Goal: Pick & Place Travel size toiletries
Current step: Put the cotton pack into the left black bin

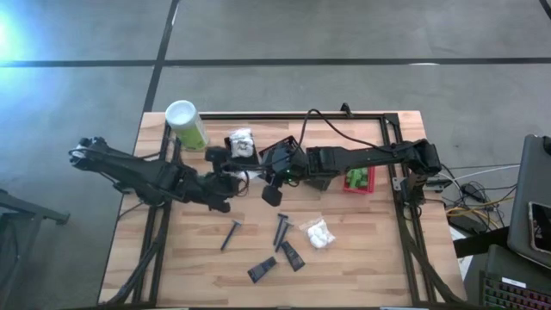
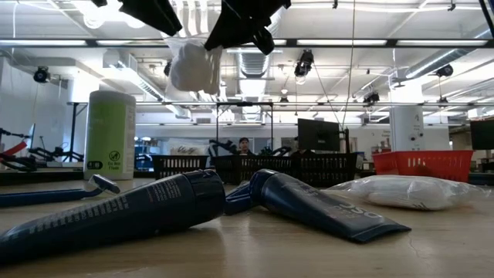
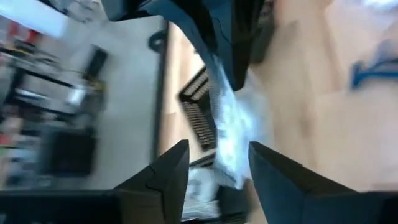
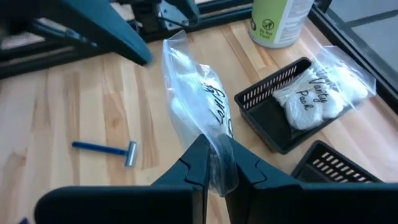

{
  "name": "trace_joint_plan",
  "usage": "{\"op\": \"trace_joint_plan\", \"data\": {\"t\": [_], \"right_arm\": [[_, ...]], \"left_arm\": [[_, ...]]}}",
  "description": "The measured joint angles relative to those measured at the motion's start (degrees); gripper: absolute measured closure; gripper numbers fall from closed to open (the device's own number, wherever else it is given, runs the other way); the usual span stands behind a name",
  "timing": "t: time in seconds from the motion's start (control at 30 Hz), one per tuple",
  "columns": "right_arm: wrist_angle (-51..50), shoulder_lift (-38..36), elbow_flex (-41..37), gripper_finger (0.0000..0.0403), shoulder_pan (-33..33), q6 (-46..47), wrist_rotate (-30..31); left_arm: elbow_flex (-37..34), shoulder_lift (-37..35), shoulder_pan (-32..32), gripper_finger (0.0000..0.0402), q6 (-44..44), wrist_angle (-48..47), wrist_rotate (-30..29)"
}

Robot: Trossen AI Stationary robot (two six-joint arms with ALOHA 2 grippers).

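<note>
A clear plastic packet point(image 4: 199, 99) with white contents and script lettering hangs in the air above the table's middle, also seen as the packet point(image 2: 193, 66) in the low view. My right gripper point(image 4: 217, 152) is shut on its near end. My left gripper point(image 3: 217, 165) is open, its fingers on either side of the packet's other end. A second white packet point(image 4: 311, 99) lies in a black basket point(image 4: 264, 121). A third packet point(image 1: 318, 232), dark tubes point(image 1: 293, 256) and blue razors point(image 1: 231, 234) lie on the table near the front. My right gripper pinches one end of the clear packet point(image 4: 217, 134) between its two fingers, gathering the film there. The fingers slant down from the table's right side. The packet is lifted clear of the table and stretches away from the fingers toward the left gripper. My left gripper: I cannot tell whether its fingers touch the packet.
A tall pale-green canister point(image 1: 185, 122) with a white lid stands at the far left. A red basket point(image 1: 358, 178) with green items sits at the right. Another black basket point(image 4: 339, 171) lies beside the first. A black frame point(image 1: 392, 129) borders the tabletop.
</note>
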Motion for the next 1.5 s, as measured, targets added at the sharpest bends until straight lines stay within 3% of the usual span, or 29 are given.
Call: {"op": "trace_joint_plan", "data": {"t": [0.2, 0.5, 1.03, 1.17, 1.4, 1.5], "right_arm": [[-0.33, 0.0, 0.0, 0.0381, 0.56, -4.06, -0.02], [-0.31, 0.0, 0.0, 0.0381, 1.21, -5.86, -0.24], [-0.71, 0.0, 0.09, 0.0381, 1.2, -5.88, -0.26], [-2.51, 0.0, 0.09, 0.0381, 1.2, -5.81, -0.24], [-2.2, 0.0, 0.09, 0.0381, 1.16, -5.67, -0.17], [-1.61, 0.0, 0.09, 0.0381, 1.18, -5.68, -0.12]], "left_arm": [[-0.26, -5.36, 6.65, 0.0226, -8.96, -0.02, 19.97], [-1.0, -4.03, 14.48, 0.0225, -7.06, 1.65, 33.33], [-0.06, 2.95, 16.18, 0.0236, -5.0, 4.29, 34.88], [-0.01, 2.69, 16.72, 0.0276, -4.97, 4.25, 34.82], [-0.05, 2.71, 17.03, 0.0386, -3.2, 3.84, 34.69], [-0.07, 2.71, 17.04, 0.0392, -3.01, 3.8, 34.7]]}}
